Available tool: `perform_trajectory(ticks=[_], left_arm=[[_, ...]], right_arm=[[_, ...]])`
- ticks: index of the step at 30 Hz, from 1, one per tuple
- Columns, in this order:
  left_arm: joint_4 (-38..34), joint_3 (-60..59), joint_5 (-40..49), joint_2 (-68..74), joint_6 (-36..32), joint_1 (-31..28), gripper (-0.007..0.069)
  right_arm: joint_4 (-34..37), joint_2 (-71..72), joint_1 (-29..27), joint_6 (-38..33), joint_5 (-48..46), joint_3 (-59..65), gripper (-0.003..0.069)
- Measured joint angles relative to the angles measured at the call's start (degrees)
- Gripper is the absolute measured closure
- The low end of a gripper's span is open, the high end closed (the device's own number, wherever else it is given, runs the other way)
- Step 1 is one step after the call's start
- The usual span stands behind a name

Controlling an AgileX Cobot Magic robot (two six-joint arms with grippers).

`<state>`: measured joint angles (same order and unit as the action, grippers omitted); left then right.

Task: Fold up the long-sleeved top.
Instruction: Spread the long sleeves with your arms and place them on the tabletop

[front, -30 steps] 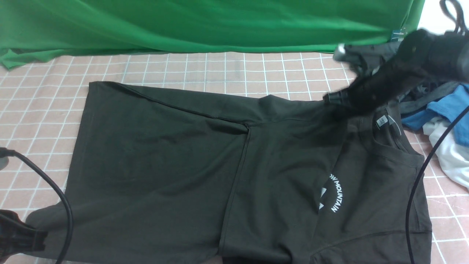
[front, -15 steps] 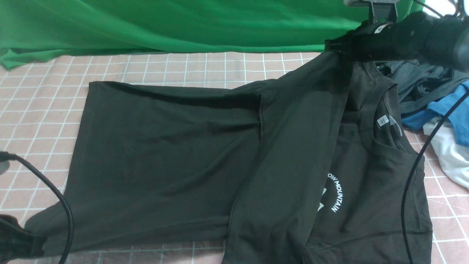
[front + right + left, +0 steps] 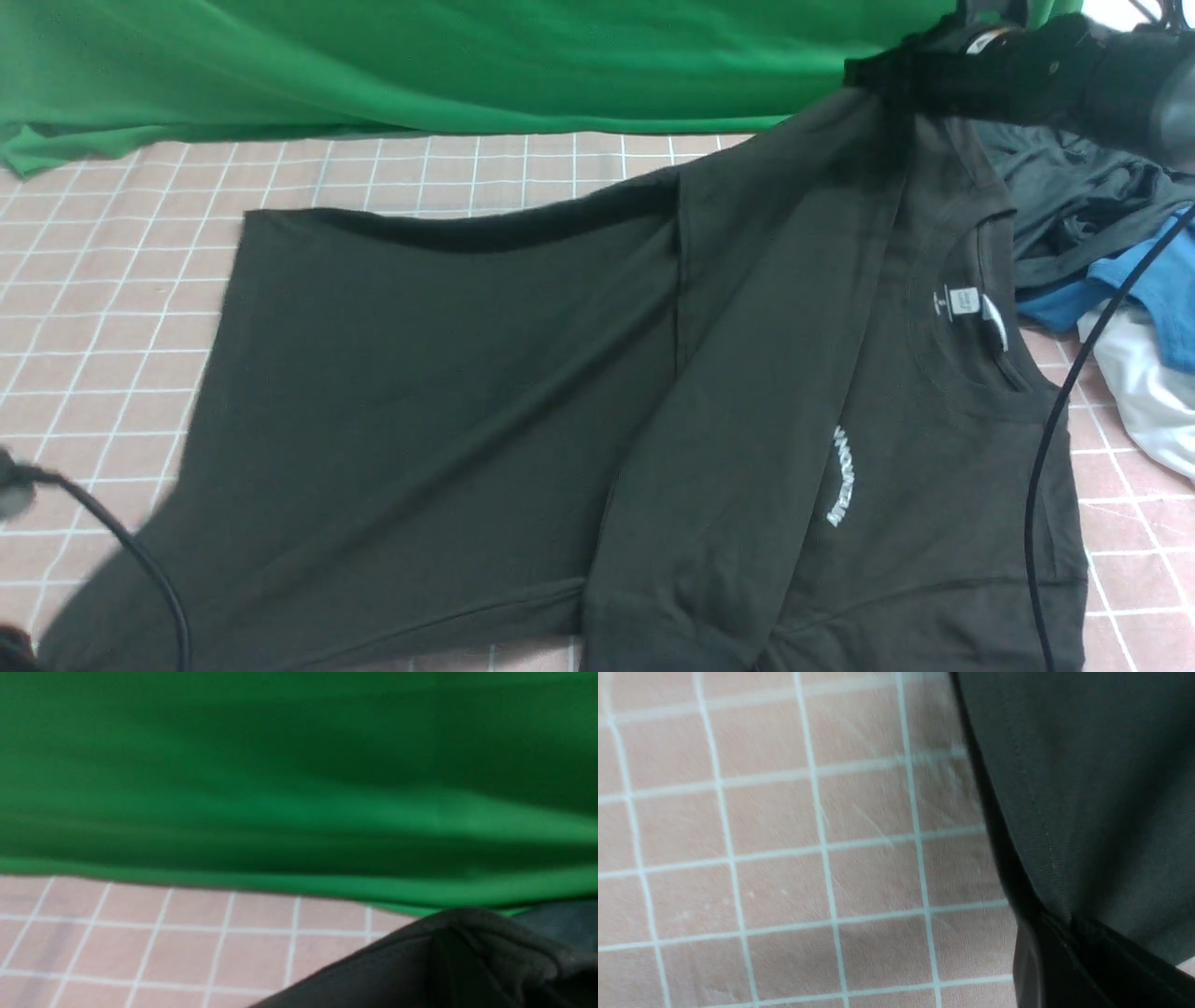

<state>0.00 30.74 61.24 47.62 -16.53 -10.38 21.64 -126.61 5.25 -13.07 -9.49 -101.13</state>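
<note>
Across the table (image 3: pixel 523 168), long-sleeved top (image 3: pixel 448 392), neck (image 3: pixel 976 308) rightward (clenched in left hand (image 3: pixel 1064 952), right hand (image 3: pixel 873 79))

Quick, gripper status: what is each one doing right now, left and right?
Left gripper: closed, pinching an edge of the black top.
Right gripper: closed, holding the top up by its shoulder.

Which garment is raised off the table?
The black long-sleeved top with white lettering, pinched up by the right gripper; the dark grey garment and the blue shirt lie heaped beside it.
</note>
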Motion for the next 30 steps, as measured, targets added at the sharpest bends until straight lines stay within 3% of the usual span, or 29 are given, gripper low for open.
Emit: perform_trajectory(ticks=[4, 8, 9, 14, 16, 18, 25, 30], left_arm=[[0.0, -0.3, -0.3, 0.0, -0.1, 0.0, 0.0585], [0.0, -0.3, -0.7, 0.0, -0.4, 0.0, 0.0585], [0.0, -0.3, -0.8, 0.0, -0.4, 0.0, 0.0585], [-0.7, -0.3, -2.2, 0.0, -0.4, 0.0, 0.0585], [-0.9, -0.3, -2.7, 0.0, -0.4, 0.0, 0.0585], [-0.9, -0.3, -3.2, 0.0, -0.5, 0.0, 0.0585], [-1.3, -0.3, -3.5, 0.0, -0.5, 0.0, 0.0585], [-1.3, -0.3, -3.5, 0.0, -0.6, 0.0, 0.0585]], right_arm=[[0.0, -4.1, -0.6, -0.5, -1.5, -5.2, 0.0623], [-0.1, -6.9, -0.8, -1.1, -2.2, -8.3, 0.0577], [-0.1, -7.0, -0.9, -1.1, -2.2, -8.5, 0.0546], [-0.1, -7.0, -2.2, -0.7, -6.6, -9.1, 0.0249], [-0.3, -6.6, -2.8, -0.7, -11.8, -9.2, 0.014], [-0.9, -5.0, -3.5, -0.5, -19.9, -9.2, 0.0082], [-4.6, 4.7, -3.9, 3.2, -40.3, -9.4, 0.0131], [-6.9, 10.9, -0.5, 2.7, -49.0, -9.5, 0.0139]])
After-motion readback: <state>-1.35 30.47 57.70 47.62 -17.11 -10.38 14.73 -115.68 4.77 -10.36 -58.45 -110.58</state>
